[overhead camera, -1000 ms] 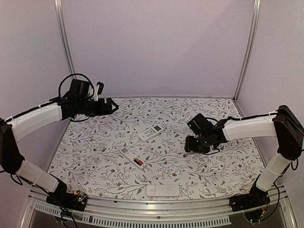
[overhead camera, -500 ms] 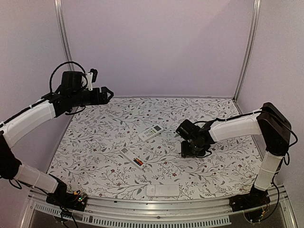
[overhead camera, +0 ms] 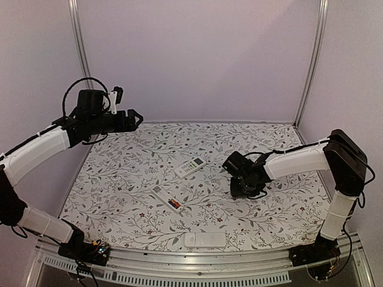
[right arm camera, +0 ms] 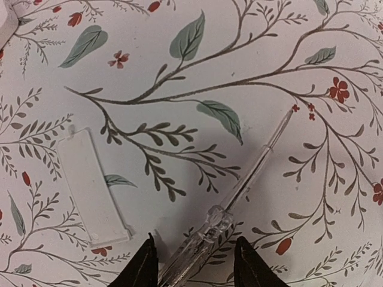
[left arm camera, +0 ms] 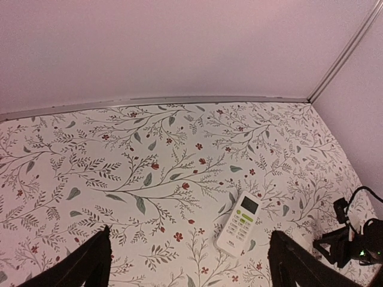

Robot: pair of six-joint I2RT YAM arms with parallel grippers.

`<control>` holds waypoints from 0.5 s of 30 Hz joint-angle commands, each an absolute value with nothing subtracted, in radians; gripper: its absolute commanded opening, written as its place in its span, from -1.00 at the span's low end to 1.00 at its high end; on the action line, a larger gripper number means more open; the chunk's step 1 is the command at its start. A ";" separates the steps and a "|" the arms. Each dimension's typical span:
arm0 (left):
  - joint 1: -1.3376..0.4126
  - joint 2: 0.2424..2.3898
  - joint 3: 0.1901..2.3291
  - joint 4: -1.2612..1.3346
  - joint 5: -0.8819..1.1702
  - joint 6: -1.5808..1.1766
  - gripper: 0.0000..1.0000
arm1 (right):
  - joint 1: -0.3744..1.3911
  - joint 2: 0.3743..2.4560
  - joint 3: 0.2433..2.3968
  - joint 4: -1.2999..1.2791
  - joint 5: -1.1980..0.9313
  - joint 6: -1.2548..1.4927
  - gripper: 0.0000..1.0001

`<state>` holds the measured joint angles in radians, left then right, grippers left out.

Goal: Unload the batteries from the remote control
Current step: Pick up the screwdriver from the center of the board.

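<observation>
- The left gripper (overhead camera: pixel 135 118) hangs high above the table (overhead camera: pixel 119 179). Its fingers (left arm camera: pixel 90 263) are spread wide with nothing between them.
- Ahead of those fingers and a little to their right, a shut remote (left arm camera: pixel 239 223) lies face up with its buttons showing.
- The right gripper (right arm camera: pixel 196 242) is low over the table, pointing down at it.
- Its fingers (right arm camera: pixel 143 266) stand apart, one on each side of a clear stick (right arm camera: pixel 239 185). The stick lies flat on the table, and a gap shows beside one finger, so it is not clamped.
- The stick's thick handle sits between the fingertips. Its thin shaft runs away ahead of them, slanting to the right in the wrist view.
- In that same view, a flat clear lid (right arm camera: pixel 93 188) lies just outside the finger on the left, apart from the stick.
- The batteries (overhead camera: pixel 174 205) sit in the open remote (overhead camera: pixel 160 194), well to the left of the right fingers and nearer the arm bases.
- A red-orange cell shows at that remote's near end. Something dark lies beside it that I cannot make out.
- From the left fingers, the open remote lies far below and off to their right.
- The shut remote lies between the two pairs of fingers, closer to the right pair.
- A white slab (overhead camera: pixel 204 240) lies by the table's near edge, nearer the bases than the right fingers and to their left.
</observation>
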<state>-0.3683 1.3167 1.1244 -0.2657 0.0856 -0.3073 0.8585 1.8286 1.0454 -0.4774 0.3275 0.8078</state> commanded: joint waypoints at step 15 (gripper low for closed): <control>-0.368 1.319 1.106 -0.261 0.087 -0.314 0.82 | 0.840 1.713 0.871 -0.384 0.238 0.823 -0.75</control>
